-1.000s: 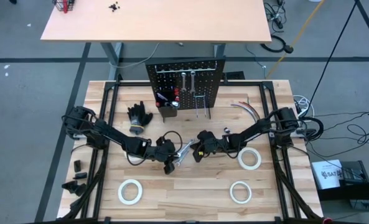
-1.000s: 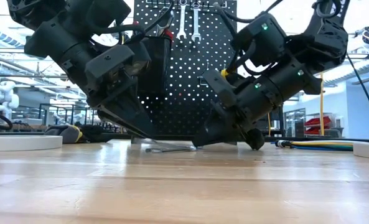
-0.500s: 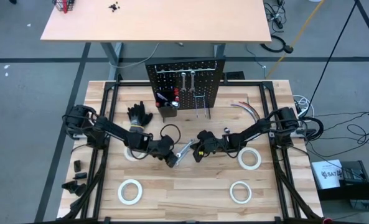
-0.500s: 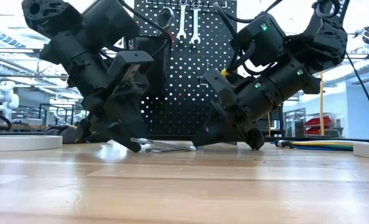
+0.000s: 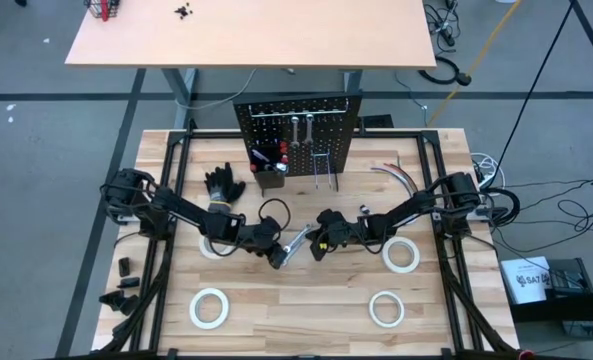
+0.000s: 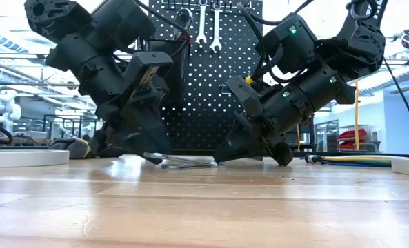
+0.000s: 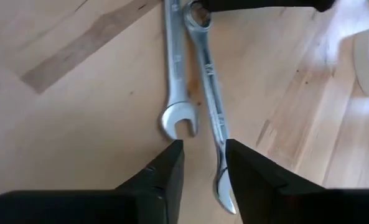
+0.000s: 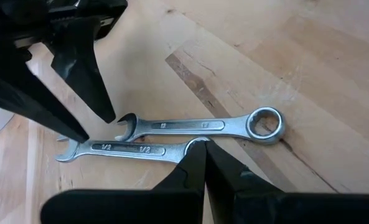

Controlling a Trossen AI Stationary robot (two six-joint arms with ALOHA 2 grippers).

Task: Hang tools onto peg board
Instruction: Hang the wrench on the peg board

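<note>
Two silver wrenches (image 5: 294, 243) lie side by side on the table between both grippers. In the left wrist view my left gripper (image 7: 203, 163) is open, its fingers (image 7: 165, 171) astride the open end of the longer wrench (image 7: 210, 93); the shorter wrench (image 7: 173, 74) lies beside it. My right gripper (image 8: 203, 152) is shut, its tips resting on the other end of the longer wrench (image 8: 128, 149). The peg board (image 5: 298, 135) stands behind, with two wrenches (image 6: 209, 26) hanging near its top. White tape rolls (image 5: 209, 307) (image 5: 387, 308) (image 5: 400, 255) lie flat on the table.
A black bin (image 5: 269, 178) on the board holds screwdrivers. Black gloves (image 5: 224, 185) lie left of the board and thin cables (image 5: 396, 175) to its right. Another tape roll (image 5: 209, 246) is partly under the left arm. A tan desk (image 5: 246, 35) stands beyond the table.
My left gripper has swung in and down over the wrenches' open ends and its fingers have spread a little. The right gripper has stayed put, shut.
</note>
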